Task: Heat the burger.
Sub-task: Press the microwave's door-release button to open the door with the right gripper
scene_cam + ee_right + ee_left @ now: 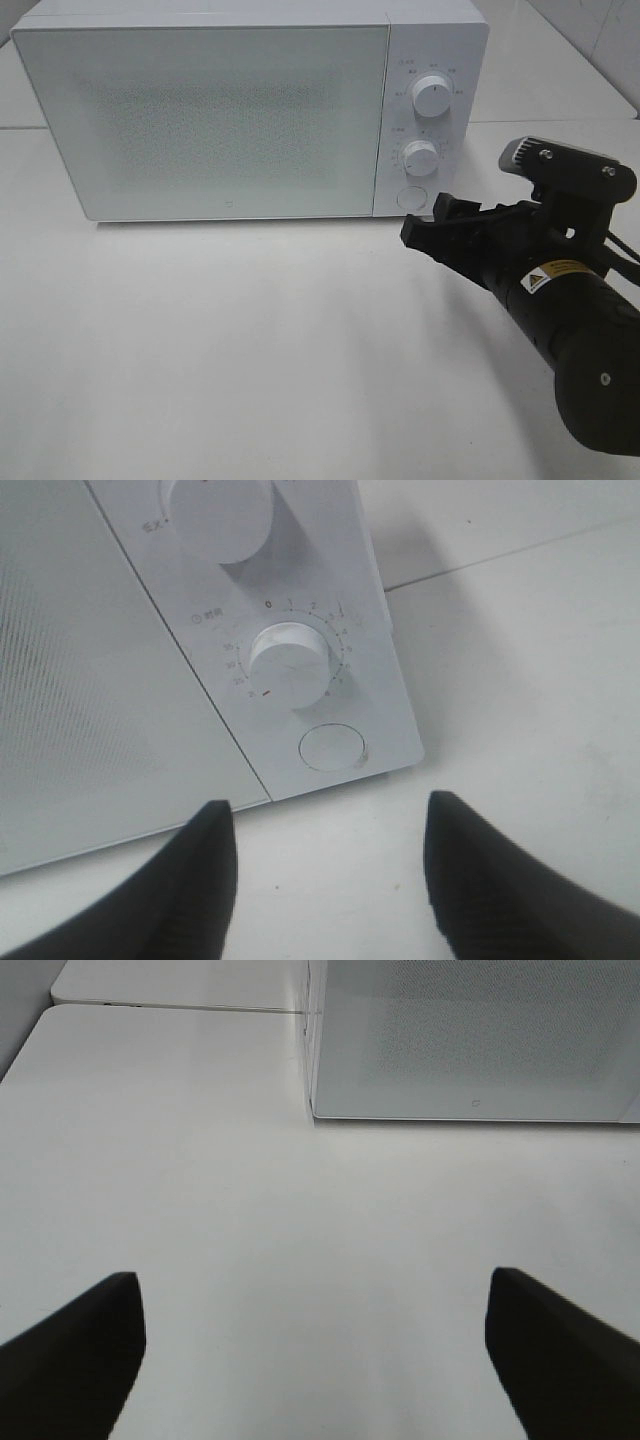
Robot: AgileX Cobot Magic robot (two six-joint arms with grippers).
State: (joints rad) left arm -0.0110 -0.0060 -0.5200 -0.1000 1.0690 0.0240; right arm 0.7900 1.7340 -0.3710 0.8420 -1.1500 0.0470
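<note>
The burger is out of view; none of the views shows it. A white microwave (220, 110) stands at the back of the table with its door shut. My right gripper (428, 220) hovers just in front of the microwave's control panel, below the lower knob (421, 157) and close to the round button (411, 197). The right wrist view has the same knob (288, 663) and button (332, 747) just beyond my right gripper (330, 815), whose jaws stand apart with nothing between them. My left gripper (312, 1282) is open and empty over bare table, short of the microwave's left front corner (320, 1110).
The white table (250, 340) runs wide in front of the microwave. An upper knob (431, 95) sits above the lower one. A seam between two tabletops (180, 1005) runs behind the microwave's left side. The right arm's black body (590, 350) fills the near right corner.
</note>
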